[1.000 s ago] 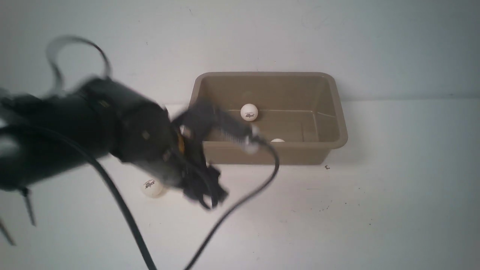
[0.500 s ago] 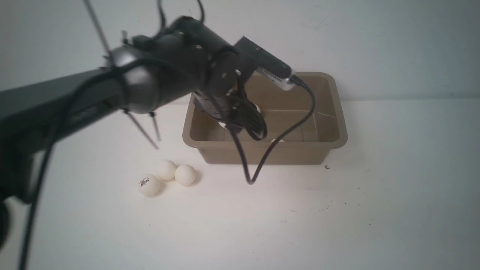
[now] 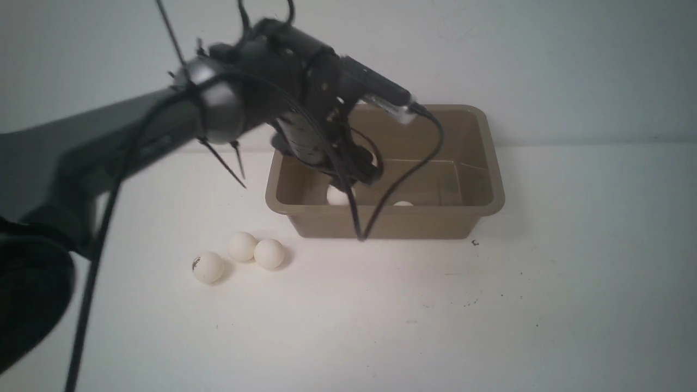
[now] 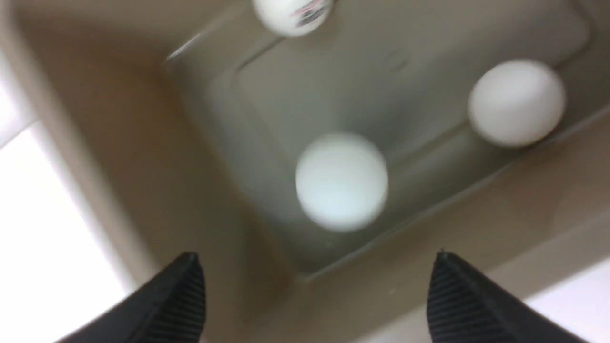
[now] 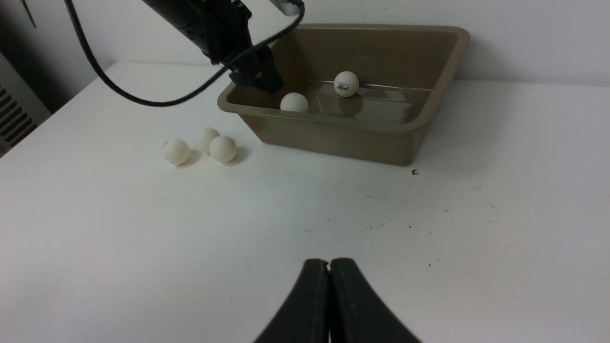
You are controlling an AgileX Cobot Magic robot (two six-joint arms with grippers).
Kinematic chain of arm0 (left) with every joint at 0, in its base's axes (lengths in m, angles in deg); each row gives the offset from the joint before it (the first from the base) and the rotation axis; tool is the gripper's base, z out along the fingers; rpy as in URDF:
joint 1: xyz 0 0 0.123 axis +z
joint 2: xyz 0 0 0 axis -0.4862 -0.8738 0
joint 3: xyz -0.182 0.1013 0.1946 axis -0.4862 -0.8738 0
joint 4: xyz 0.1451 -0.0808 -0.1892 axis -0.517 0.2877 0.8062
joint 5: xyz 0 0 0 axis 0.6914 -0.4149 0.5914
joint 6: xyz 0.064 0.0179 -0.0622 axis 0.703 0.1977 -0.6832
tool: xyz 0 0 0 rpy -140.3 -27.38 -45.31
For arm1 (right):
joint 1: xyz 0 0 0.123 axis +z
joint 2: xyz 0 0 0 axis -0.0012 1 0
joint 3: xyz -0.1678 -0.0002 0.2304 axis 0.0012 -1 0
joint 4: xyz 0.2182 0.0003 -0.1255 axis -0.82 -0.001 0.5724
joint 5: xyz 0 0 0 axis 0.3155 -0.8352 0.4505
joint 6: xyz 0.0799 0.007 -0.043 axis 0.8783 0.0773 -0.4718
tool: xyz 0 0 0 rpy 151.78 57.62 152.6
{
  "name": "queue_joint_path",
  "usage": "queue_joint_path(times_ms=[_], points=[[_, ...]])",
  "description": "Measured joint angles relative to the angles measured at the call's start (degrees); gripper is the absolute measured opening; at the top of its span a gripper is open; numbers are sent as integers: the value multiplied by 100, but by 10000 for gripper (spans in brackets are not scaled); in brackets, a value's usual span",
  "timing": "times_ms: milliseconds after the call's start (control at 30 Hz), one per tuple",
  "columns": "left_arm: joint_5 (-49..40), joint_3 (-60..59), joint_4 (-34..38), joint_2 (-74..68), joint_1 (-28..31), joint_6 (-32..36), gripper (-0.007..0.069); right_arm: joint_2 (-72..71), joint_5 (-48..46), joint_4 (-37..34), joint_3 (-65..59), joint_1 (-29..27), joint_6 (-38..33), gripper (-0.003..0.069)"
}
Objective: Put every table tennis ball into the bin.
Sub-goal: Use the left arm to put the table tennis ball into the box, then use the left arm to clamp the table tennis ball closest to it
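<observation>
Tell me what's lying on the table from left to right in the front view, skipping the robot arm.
Left to right: ball with a dark mark → second loose ball → third loose ball → bin.

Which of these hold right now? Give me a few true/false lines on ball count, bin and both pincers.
1. Three table tennis balls lie on the table, outside the bin. True.
2. The left pincer is shut on a ball. False: its jaws stand open above the bin, with nothing between them.
3. Three balls are inside the bin. True, as the left wrist view shows.
4. The right pincer is open over the bin. False: it is shut, empty, and over bare table, apart from the bin.
5. The bin lies tipped on its side. False: it stands upright.
</observation>
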Motion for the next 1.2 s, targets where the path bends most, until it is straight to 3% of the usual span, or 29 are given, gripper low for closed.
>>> queue_joint_path(times_ms=[233, 467, 800, 1200], points=[[-775, -79, 29, 1317, 351, 265, 479, 0, 0, 0, -5, 0, -185, -13], [-1001, -1234, 129, 1958, 693, 448, 449, 0, 0, 0, -5, 0, -239, -13], [325, -3487, 269, 2212, 1210, 448, 447, 0, 0, -67, -5, 0, -386, -13], [1079, -3608, 264, 1716, 1645, 448, 531, 0, 0, -362, -5, 0, -402, -13]])
